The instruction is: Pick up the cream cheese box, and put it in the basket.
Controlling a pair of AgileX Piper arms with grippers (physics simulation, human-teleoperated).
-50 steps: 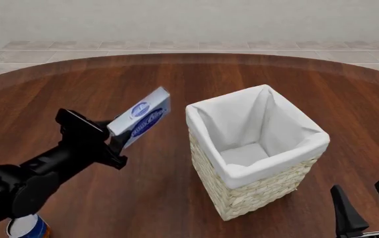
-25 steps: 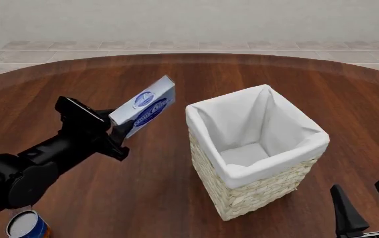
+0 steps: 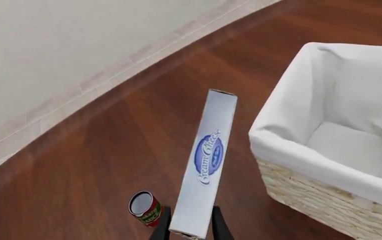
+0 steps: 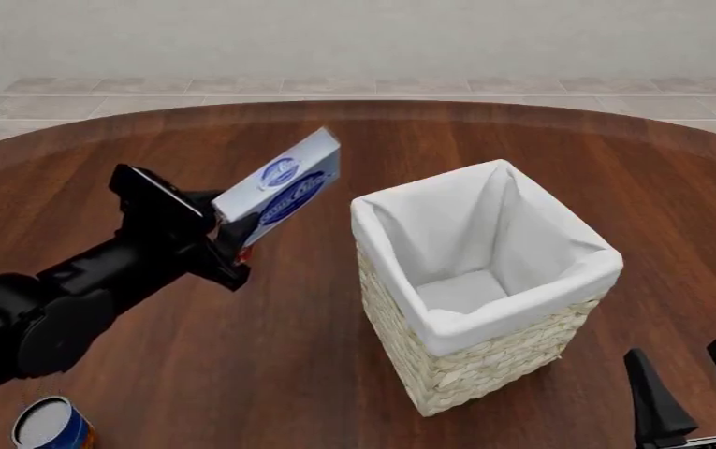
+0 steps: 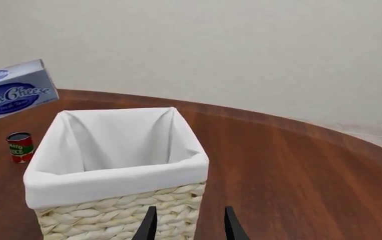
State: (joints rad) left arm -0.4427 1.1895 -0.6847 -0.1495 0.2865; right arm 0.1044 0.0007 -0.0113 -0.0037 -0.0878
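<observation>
Raised higher and nearer the basket (image 4: 483, 281), the cream cheese box (image 4: 280, 187) sits clamped in the left tool (image 4: 235, 245).

The basket (image 4: 483, 290) sits right of centre on the table (image 4: 332, 374). The cream cheese box (image 4: 280, 187) is up in the air to its left. There's a can (image 4: 51, 426) at the near left corner.

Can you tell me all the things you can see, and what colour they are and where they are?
cream cheese box: one, pale blue-white with dark blue logos, held up in the air left of the basket
basket: one, pale wicker with white lining, standing on the table
red-and-green can: one, on the table beyond the box
blue-and-orange can: one, near table edge, left
table: one, dark brown wood
left gripper: black, shut on the box
right gripper: black, open, near right
</observation>
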